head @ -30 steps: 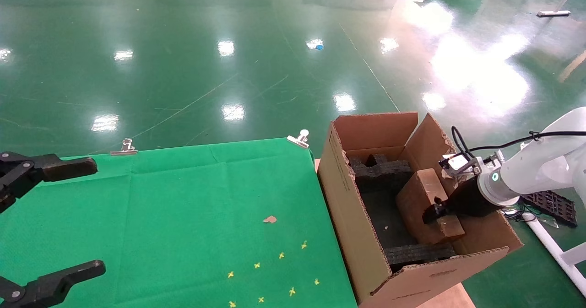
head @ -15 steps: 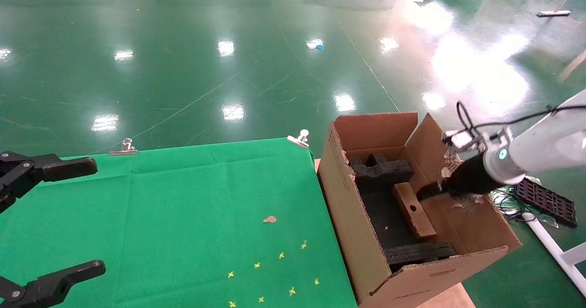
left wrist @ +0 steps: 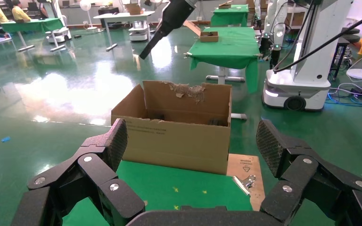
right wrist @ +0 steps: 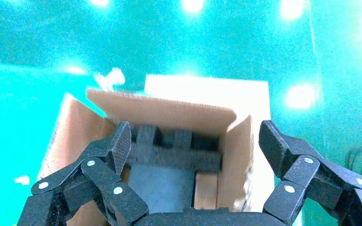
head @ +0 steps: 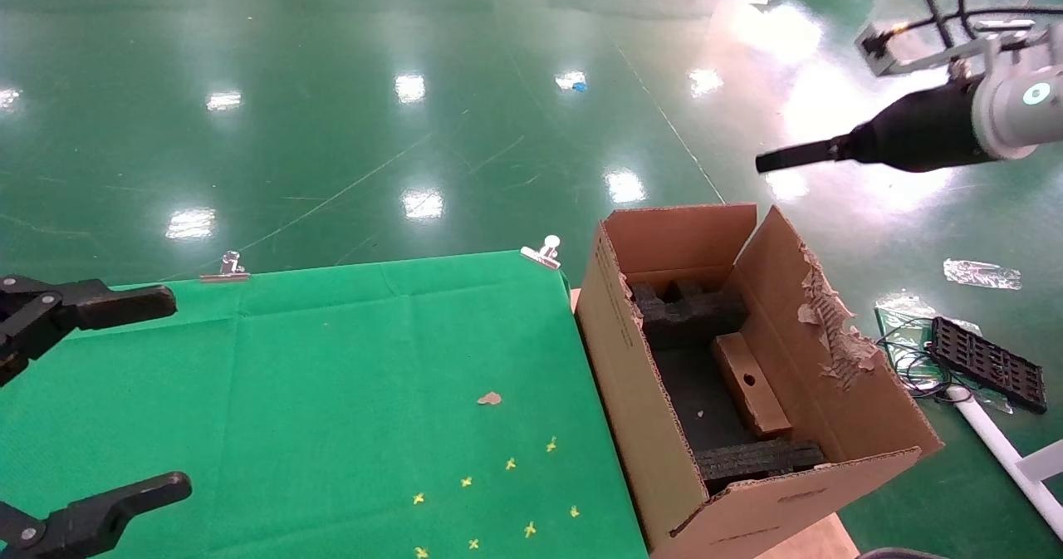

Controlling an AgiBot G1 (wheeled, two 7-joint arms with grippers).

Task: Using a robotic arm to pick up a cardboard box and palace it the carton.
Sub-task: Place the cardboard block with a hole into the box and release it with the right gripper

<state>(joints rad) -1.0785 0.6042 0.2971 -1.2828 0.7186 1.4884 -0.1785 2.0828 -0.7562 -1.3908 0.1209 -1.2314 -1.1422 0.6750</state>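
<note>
The small cardboard box [head: 751, 384] lies inside the large carton [head: 639, 401], on the black foam floor against the torn right flap, round hole facing up. It sits between two black foam blocks [head: 693, 310]. My right gripper [head: 785, 160], on the white arm with the green ring light, hangs high above the carton, open and empty. The right wrist view looks down between its spread fingers [right wrist: 195, 136] at the carton [right wrist: 160, 110] and the box [right wrist: 206, 190]. My left gripper [head: 177, 392] is open and idle over the table's left side.
A green cloth table [head: 332, 376] with metal clips [head: 544, 252] stands left of the carton, with a cardboard scrap [head: 490, 398] and yellow crosses on it. A black tray [head: 988, 364], cables and a white pole lie on the floor to the right. The left wrist view shows the carton [left wrist: 174, 136].
My right gripper let go of the cardboard box and rose up and out of the carton. The box went from tilted in the grip to lying flat along the right wall.
</note>
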